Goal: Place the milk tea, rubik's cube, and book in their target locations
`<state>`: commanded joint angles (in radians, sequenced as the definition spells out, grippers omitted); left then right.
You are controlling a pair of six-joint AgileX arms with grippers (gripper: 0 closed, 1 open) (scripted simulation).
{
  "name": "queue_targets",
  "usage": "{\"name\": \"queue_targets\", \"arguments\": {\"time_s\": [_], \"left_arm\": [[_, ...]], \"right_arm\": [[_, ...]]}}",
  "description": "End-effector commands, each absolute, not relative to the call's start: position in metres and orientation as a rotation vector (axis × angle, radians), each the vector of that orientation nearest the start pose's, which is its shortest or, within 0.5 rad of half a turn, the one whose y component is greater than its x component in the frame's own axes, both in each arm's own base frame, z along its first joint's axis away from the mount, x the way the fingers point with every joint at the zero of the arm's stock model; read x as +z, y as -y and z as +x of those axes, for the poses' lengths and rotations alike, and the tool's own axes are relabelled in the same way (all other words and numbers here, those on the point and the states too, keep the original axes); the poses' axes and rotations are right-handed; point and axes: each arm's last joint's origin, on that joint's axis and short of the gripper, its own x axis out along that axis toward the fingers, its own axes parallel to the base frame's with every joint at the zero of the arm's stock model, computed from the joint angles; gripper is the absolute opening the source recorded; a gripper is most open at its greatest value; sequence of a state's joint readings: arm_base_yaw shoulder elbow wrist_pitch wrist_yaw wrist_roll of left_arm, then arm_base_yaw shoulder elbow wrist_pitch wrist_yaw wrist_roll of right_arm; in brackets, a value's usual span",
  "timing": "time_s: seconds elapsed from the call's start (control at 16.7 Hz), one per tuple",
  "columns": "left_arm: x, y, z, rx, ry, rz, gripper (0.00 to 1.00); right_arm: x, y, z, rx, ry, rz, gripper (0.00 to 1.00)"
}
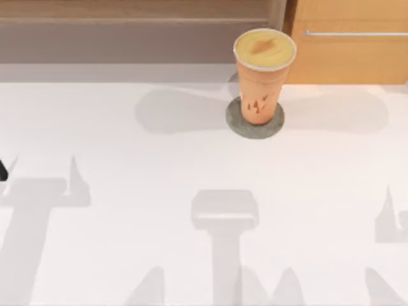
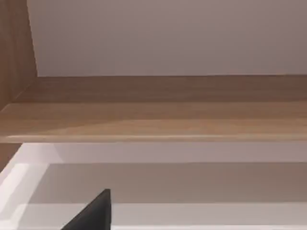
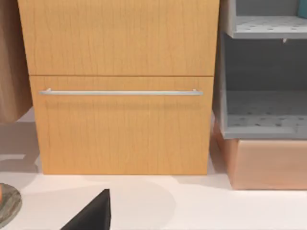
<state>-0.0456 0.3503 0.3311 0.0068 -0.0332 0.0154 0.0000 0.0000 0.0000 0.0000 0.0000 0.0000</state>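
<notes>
The milk tea point(image 1: 264, 70), a tall orange cup with a creamy tan top, stands upright on a round grey coaster point(image 1: 237, 125) at the back middle of the white table. A dark edge of my left gripper point(image 1: 2, 171) shows at the table's far left, well away from the cup. In the left wrist view, a black part of that gripper point(image 2: 93, 215) faces a wooden shelf. A black part of my right gripper point(image 3: 93, 215) faces a wooden drawer front, with the coaster's rim point(image 3: 7, 205) off to one side. The rubik's cube and the book are out of view.
A low wooden shelf point(image 1: 127, 32) runs along the back left. A wooden drawer cabinet point(image 1: 350, 57) with a metal bar handle point(image 3: 120, 92) stands at the back right. Beside it is a grey open shelf unit point(image 3: 264, 115). The arms cast shadows over the near table.
</notes>
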Motion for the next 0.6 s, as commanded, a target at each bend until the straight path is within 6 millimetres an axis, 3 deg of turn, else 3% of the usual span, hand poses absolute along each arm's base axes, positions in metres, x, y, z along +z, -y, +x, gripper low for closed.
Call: {"name": "queue_targets", "arguments": {"time_s": [0.18,0.3,0.42,0.6], "left_arm": [[0.196,0.003,0.108,-0.006,-0.003,0.007,1.0],[0.173,0.002,0.106,-0.002,-0.001,0.003,1.0],[0.162,0.001,0.106,0.0,0.0,0.0,1.0],[0.16,0.001,0.106,0.0,0.0,0.0,1.0]], "right_arm": [[0.16,0.001,0.106,0.0,0.0,0.0,1.0],[0.16,0.001,0.106,0.0,0.0,0.0,1.0],[0.16,0.001,0.106,0.0,0.0,0.0,1.0],[0.16,0.001,0.106,0.0,0.0,0.0,1.0]]}}
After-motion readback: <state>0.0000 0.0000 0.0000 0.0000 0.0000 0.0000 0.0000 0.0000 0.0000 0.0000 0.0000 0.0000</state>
